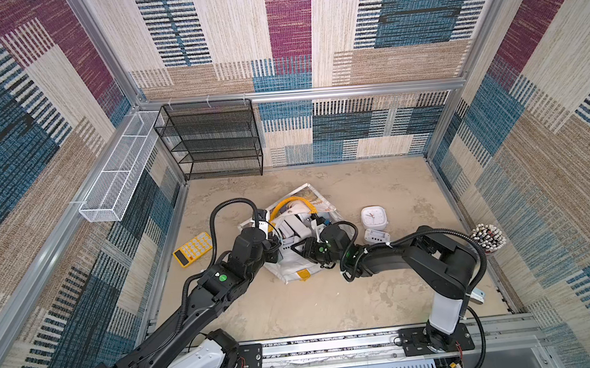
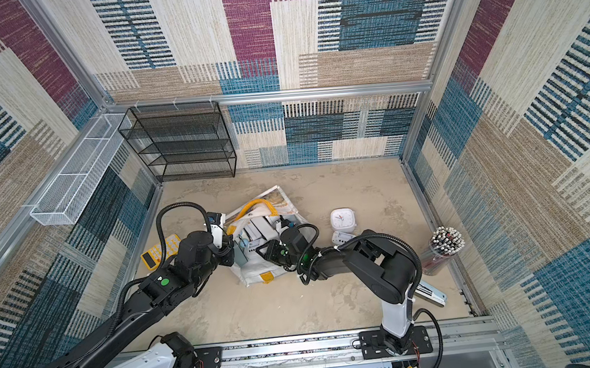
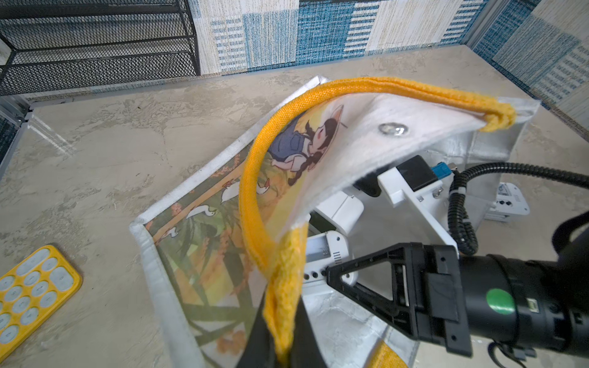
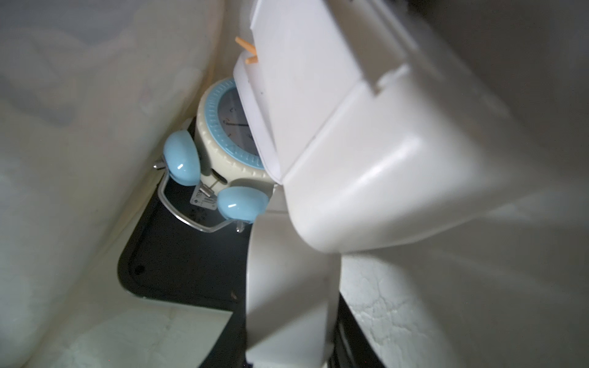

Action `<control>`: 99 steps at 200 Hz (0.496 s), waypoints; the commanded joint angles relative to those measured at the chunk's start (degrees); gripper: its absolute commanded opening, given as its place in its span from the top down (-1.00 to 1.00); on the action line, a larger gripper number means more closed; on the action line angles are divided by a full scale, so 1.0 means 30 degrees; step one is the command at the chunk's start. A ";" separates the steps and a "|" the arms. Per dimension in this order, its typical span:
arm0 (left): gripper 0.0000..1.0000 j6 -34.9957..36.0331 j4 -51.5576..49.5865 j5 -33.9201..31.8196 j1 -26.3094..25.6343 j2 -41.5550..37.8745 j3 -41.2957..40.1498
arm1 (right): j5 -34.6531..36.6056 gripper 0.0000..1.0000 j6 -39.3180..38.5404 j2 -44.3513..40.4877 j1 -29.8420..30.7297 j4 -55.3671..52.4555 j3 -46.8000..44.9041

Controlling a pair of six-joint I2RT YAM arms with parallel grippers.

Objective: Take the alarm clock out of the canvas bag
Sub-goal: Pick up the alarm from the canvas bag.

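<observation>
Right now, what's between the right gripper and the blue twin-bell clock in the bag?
A white boxy case covers part of the twin-bell alarm clock; right wrist view.

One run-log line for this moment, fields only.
left gripper: shut on yellow handle, canvas bag mouth held up | right gripper: inside bag, grip unclear | blue-belled alarm clock: in bag

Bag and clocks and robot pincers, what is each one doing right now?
canvas bag: lying down, mouth held open.
left pincer: shut on the yellow handle, holding it up.
right pincer: inside the bag; grip unclear.
blue-bell alarm clock: inside the bag, half hidden by a white box.
square white clock: outside on the table, face up.
yellow calculator: flat, keys up.
pen cup: upright, full.
</observation>
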 commanded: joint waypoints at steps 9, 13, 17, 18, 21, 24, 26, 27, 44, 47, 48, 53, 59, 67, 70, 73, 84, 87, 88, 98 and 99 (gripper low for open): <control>1.00 -0.1126 0.0033 -0.0511 0.0033 0.0295 0.0186 | 0.0499 0.46 -0.0309 -0.0432 0.0022 0.0437 -0.0219; 1.00 -0.1154 -0.0040 -0.0511 0.0026 0.0335 0.0205 | 0.0543 0.47 -0.0303 -0.0462 0.0007 0.0414 -0.0258; 1.00 -0.1183 -0.0066 -0.0511 0.0025 0.0371 0.0232 | 0.0561 0.48 -0.0317 -0.0469 0.0017 0.0385 -0.0259; 1.00 -0.1199 -0.0083 -0.0511 0.0025 0.0388 0.0226 | 0.0552 0.48 -0.0324 -0.0488 0.0020 0.0381 -0.0277; 1.00 -0.1213 -0.0086 -0.0511 0.0047 0.0404 0.0250 | 0.0574 0.48 -0.0333 -0.0508 0.0022 0.0348 -0.0293; 1.00 -0.1214 -0.0105 -0.0511 0.0028 0.0439 0.0272 | 0.0599 0.48 -0.0367 -0.0533 0.0022 0.0315 -0.0295; 1.00 -0.1237 -0.0116 -0.0533 0.0026 0.0458 0.0262 | 0.0602 0.49 -0.0398 -0.0535 0.0000 0.0288 -0.0303; 1.00 -0.1240 -0.0122 -0.0537 0.0026 0.0462 0.0271 | 0.0602 0.49 -0.0408 -0.0551 0.0011 0.0274 -0.0299; 1.00 -0.1297 -0.0155 -0.0700 0.0026 0.0417 0.0279 | 0.0655 0.51 -0.0440 -0.0652 0.0014 0.0165 -0.0379; 1.00 -0.1302 -0.0165 -0.0736 0.0025 0.0430 0.0271 | 0.0653 0.51 -0.0435 -0.0661 0.0021 0.0186 -0.0416; 1.00 -0.1317 -0.0176 -0.0741 0.0025 0.0433 0.0275 | 0.0657 0.51 -0.0441 -0.0672 0.0021 0.0179 -0.0429; 1.00 -0.1357 -0.0183 -0.0831 0.0026 0.0382 0.0275 | 0.0708 0.52 -0.0451 -0.0733 0.0021 0.0176 -0.0462; 1.00 -0.1389 -0.0202 -0.0902 0.0025 0.0377 0.0308 | 0.0718 0.53 -0.0451 -0.0783 0.0022 0.0159 -0.0478; 1.00 -0.1419 -0.0256 -0.0972 0.0040 0.0379 0.0308 | 0.0741 0.54 -0.0520 -0.0851 0.0020 0.0145 -0.0558; 1.00 -0.1420 -0.0299 -0.0994 0.0027 0.0403 0.0312 | 0.0799 0.54 -0.0515 -0.0872 0.0022 0.0136 -0.0563; 1.00 -0.1445 -0.0304 -0.1008 0.0026 0.0402 0.0330 | 0.0807 0.54 -0.0521 -0.0886 0.0022 0.0120 -0.0585; 1.00 -0.1508 -0.0407 -0.1083 0.0040 0.0463 0.0378 | 0.0851 0.54 -0.0597 -0.0997 0.0000 0.0042 -0.0598; 1.00 -0.1522 -0.0420 -0.1085 0.0027 0.0483 0.0390 | 0.0865 0.54 -0.0623 -0.1019 0.0015 -0.0009 -0.0608; 1.00 -0.1530 -0.0435 -0.1091 0.0026 0.0489 0.0393 | 0.0865 0.54 -0.0638 -0.1027 0.0004 -0.0021 -0.0613; 1.00 -0.1605 -0.0503 -0.1157 0.0048 0.0505 0.0409 | 0.0953 0.54 -0.0754 -0.1143 0.0022 -0.0142 -0.0612; 1.00 -0.1615 -0.0506 -0.1157 0.0037 0.0500 0.0417 | 0.0954 0.54 -0.0776 -0.1162 0.0022 -0.0176 -0.0600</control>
